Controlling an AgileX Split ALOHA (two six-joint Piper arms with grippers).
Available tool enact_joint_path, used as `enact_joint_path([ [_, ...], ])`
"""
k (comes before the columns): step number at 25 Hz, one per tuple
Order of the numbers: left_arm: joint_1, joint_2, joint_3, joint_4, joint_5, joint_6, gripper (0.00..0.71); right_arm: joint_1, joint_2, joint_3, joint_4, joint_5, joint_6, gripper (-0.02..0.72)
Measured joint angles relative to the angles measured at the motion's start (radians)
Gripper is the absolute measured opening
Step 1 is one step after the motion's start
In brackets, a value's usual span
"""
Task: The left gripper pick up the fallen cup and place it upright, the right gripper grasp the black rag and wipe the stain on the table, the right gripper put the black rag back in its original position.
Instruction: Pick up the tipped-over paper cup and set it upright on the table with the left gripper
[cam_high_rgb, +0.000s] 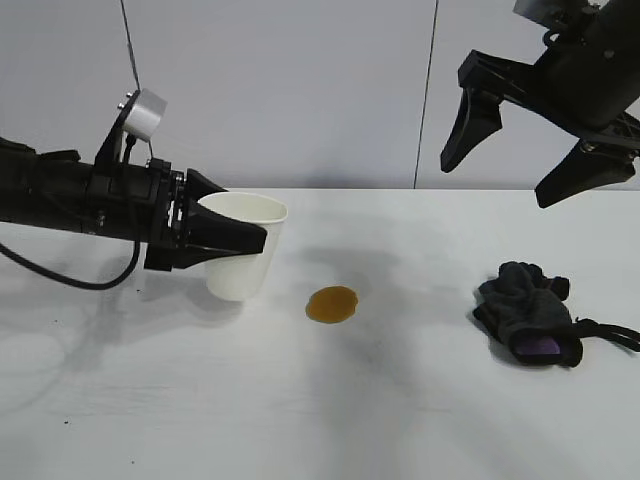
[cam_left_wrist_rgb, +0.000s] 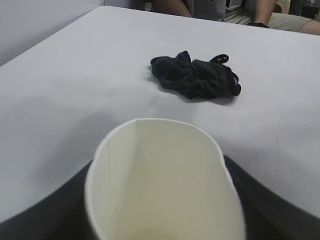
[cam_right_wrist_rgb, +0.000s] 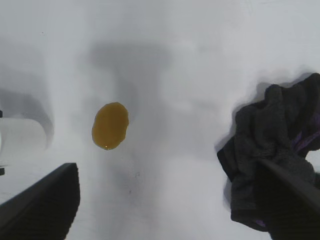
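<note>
The white paper cup (cam_high_rgb: 243, 250) is held tilted just above the white table (cam_high_rgb: 300, 400) at the left, mouth up. My left gripper (cam_high_rgb: 240, 222) is shut on the cup, its black jaws on either side of the cup's wall; the cup (cam_left_wrist_rgb: 165, 185) fills the left wrist view. The orange-brown stain (cam_high_rgb: 332, 304) lies to the right of the cup and shows in the right wrist view (cam_right_wrist_rgb: 110, 125). The black rag (cam_high_rgb: 528, 313) with a purple patch lies at the right. My right gripper (cam_high_rgb: 508, 163) hangs high above the rag, open wide and empty.
The rag's thin loop strap (cam_high_rgb: 612, 333) trails to the right toward the table's edge. A grey wall stands behind the table. People sit beyond the table's far end in the left wrist view (cam_left_wrist_rgb: 270, 15).
</note>
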Motion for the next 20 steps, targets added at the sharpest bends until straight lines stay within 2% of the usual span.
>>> enact_joint_path([
  [6, 0.066, 0.000, 0.032, -0.003, -0.001, 0.055, 0.433, 0.000, 0.000, 0.000, 0.000, 0.000, 0.000, 0.651],
  [10, 0.071, 0.000, 0.032, -0.004, -0.001, 0.059, 0.435, 0.000, 0.000, 0.000, -0.003, 0.000, 0.000, 0.651],
  [12, 0.071, 0.000, 0.032, -0.004, -0.001, 0.060, 0.489, 0.000, 0.000, 0.000, -0.003, -0.001, 0.000, 0.651],
  [15, 0.071, 0.000, 0.032, -0.004, -0.001, 0.060, 0.629, 0.000, 0.000, 0.000, -0.003, -0.001, 0.000, 0.651],
  [20, 0.071, 0.000, 0.032, -0.004, -0.001, 0.059, 0.687, 0.000, 0.000, 0.000, -0.003, 0.002, 0.000, 0.651],
])
